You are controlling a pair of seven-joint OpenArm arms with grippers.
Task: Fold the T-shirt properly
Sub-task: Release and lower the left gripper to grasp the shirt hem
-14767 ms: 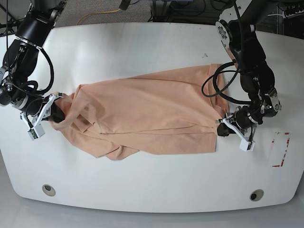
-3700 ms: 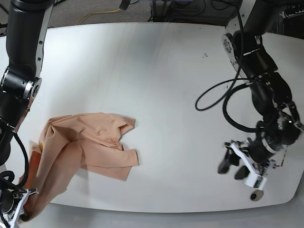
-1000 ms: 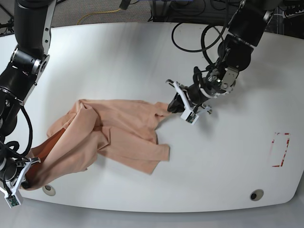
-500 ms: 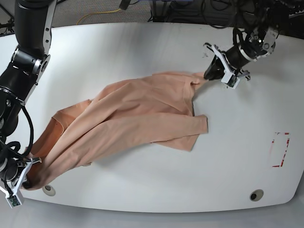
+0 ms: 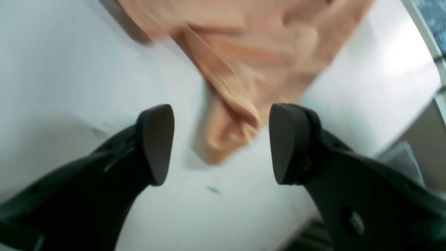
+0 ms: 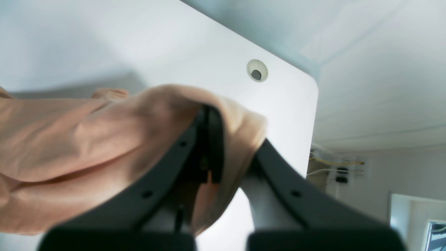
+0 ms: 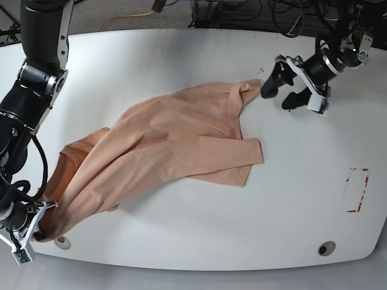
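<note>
Peach cotton, the T-shirt (image 7: 175,136) sprawls limp across the white surface (image 7: 181,60), one corner pinched by the right gripper (image 7: 24,232), left gripper (image 7: 296,84) spread empty; best grasped at hems.

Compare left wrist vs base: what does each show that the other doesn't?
Left wrist only: a close look between the left gripper's open jaws, with the blurred T-shirt corner lying loose between them, not pinched.

Base only: the whole T-shirt stretched diagonally across the table, its far end clamped in the shut right gripper at the near table edge, plus red tape marks.

Both: the open left gripper beside the released shirt corner on the white table.
</note>
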